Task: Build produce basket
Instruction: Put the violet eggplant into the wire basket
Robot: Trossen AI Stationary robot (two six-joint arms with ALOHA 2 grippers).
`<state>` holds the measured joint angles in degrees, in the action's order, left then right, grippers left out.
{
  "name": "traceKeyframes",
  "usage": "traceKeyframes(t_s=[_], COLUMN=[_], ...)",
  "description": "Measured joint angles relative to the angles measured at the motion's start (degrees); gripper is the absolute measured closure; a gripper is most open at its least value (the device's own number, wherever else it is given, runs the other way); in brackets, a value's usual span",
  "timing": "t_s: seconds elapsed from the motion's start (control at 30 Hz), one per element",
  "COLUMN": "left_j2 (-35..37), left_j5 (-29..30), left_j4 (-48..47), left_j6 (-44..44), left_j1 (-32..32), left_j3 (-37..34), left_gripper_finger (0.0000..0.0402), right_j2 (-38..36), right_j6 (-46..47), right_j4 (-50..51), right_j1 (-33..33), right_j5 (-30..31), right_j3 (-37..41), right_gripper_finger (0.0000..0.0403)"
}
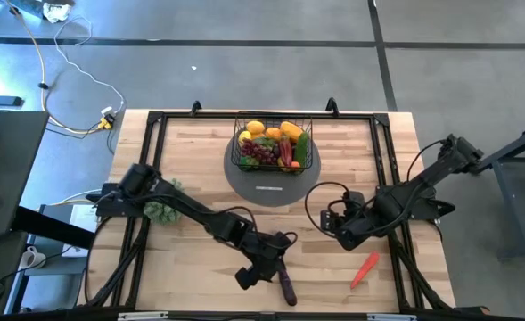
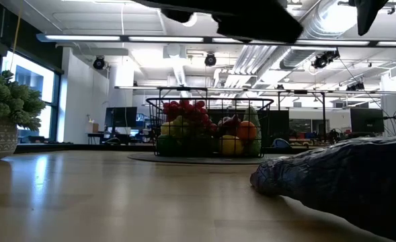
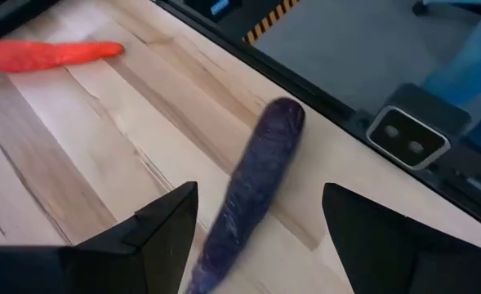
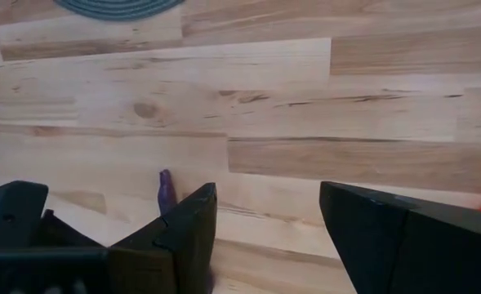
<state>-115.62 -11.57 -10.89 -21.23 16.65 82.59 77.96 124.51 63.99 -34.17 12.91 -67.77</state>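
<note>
Sitting at the table's far middle on a grey disc (image 1: 273,185): basket (image 1: 274,147), already holding most produce. Remaining outside near the front edge: purple aubergine (image 3: 252,184) and red pepper (image 1: 365,268). Hovering spread-jawed over the aubergine: left gripper (image 3: 256,237), gripping nothing. Waiting nearby, jaws apart, empty: right gripper (image 4: 269,233).

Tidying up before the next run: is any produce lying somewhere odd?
Yes. A purple aubergine and a red pepper lie loose on the table's near side, far from the filled basket. The left gripper hovers over the aubergine, fingers open.

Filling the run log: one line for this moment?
left gripper: open over purple aubergine | right gripper: open, idle | black wire basket: filled
</note>
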Motion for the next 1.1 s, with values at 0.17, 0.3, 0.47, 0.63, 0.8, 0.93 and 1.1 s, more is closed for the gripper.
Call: traceKeyframes(t_s=[0.17,0.3,0.47,0.63,0.8,0.93,1.1], left_j2=[-1.43,-2.46,-4.08,-6.02,-7.67,-8.59,-10.15], left_j5=[-0.39,-2.55,-3.20,-2.97,-2.76,-2.03,0.28], left_j4=[2.93,4.71,6.11,7.13,8.69,8.62,9.28], left_j6=[-1.48,-4.95,-5.40,-5.53,-6.83,-7.16,-7.97], left_j1=[0.01,0.01,0.01,-0.16,-0.51,-0.87,-1.63], left_j3=[-0.06,-0.04,-0.07,-0.09,-0.01,-0.07,-0.05], left_gripper_finger=[0.0149,0.0149,0.0149,0.0149,0.0149,0.0149,0.0149], right_j2=[1.96,3.33,3.62,3.64,3.64,3.64,3.64], right_j6=[-0.01,-0.02,-0.02,-0.02,-0.01,0.15,0.16], right_j4=[-0.46,-0.65,-1.68,-2.36,-2.53,-2.63,-3.54], right_j1=[0.00,0.00,-0.39,-0.37,-0.39,-0.37,-0.37], right_j5=[-0.27,-2.48,-2.56,-2.62,-2.64,-2.63,-2.62], right_j3=[0.02,0.02,0.02,0.02,0.02,0.02,0.02], right_gripper_finger=[0.0203,0.0203,0.0203,0.0203,0.0203,0.0203,0.0203])
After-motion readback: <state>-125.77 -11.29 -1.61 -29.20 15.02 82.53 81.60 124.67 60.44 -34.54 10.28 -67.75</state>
